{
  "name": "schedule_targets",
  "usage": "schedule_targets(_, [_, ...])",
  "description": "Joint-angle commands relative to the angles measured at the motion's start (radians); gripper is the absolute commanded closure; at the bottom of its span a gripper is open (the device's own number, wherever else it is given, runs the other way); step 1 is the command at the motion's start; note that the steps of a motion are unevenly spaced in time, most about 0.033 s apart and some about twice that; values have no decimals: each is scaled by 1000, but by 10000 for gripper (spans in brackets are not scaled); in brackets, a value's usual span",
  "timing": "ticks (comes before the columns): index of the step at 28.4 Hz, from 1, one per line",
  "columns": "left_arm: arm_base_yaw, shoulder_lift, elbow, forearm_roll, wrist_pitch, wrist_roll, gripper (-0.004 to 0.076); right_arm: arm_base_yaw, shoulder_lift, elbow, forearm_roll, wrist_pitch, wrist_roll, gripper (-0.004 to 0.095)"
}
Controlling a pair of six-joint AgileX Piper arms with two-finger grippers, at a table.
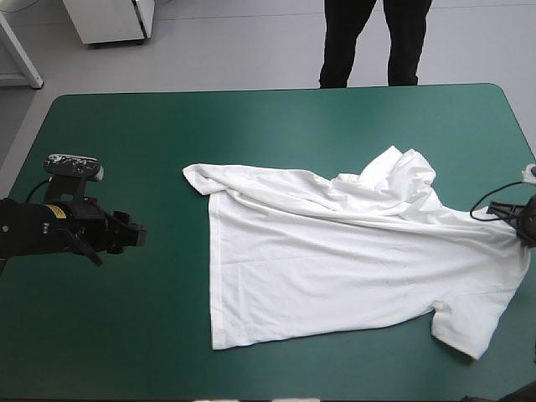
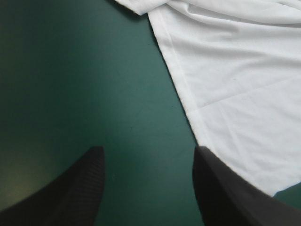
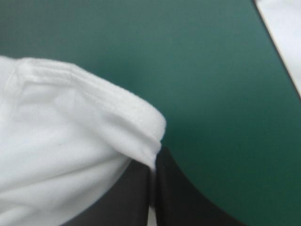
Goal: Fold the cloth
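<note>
The white T-shirt [image 1: 335, 268] lies mostly spread on the teal-green cover, wrinkled along its far side, with one sleeve at the near right. My left gripper [image 1: 134, 236] hovers left of the shirt, open, over bare cover; its wrist view shows the shirt's straight hem [image 2: 225, 84] just ahead of and beside the fingers [image 2: 221, 188]. At the table's right edge my right gripper [image 1: 523, 230] is shut on the T-shirt, with a seamed edge of cloth [image 3: 94, 122] bunched between its fingers [image 3: 178, 197].
Bare teal-green cover [image 1: 126, 151] surrounds the shirt on the left and far sides. The table's right edge [image 3: 277, 52] runs close beside the right gripper.
</note>
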Motion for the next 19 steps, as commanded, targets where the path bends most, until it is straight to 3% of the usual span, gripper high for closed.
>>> schedule_targets(1, [-4,-13,-23,-18,-16,-7,317,-12,81,-188,-50,-11,-8,924])
schedule_targets(13, [-4,-13,-23,-15,-72,-7,317,-12,478,-854,-89,129,-62,924])
schedule_targets(19, [-4,-11,-23,-15,-101,-7,317,-12,600,-1087,12,228,-132,924])
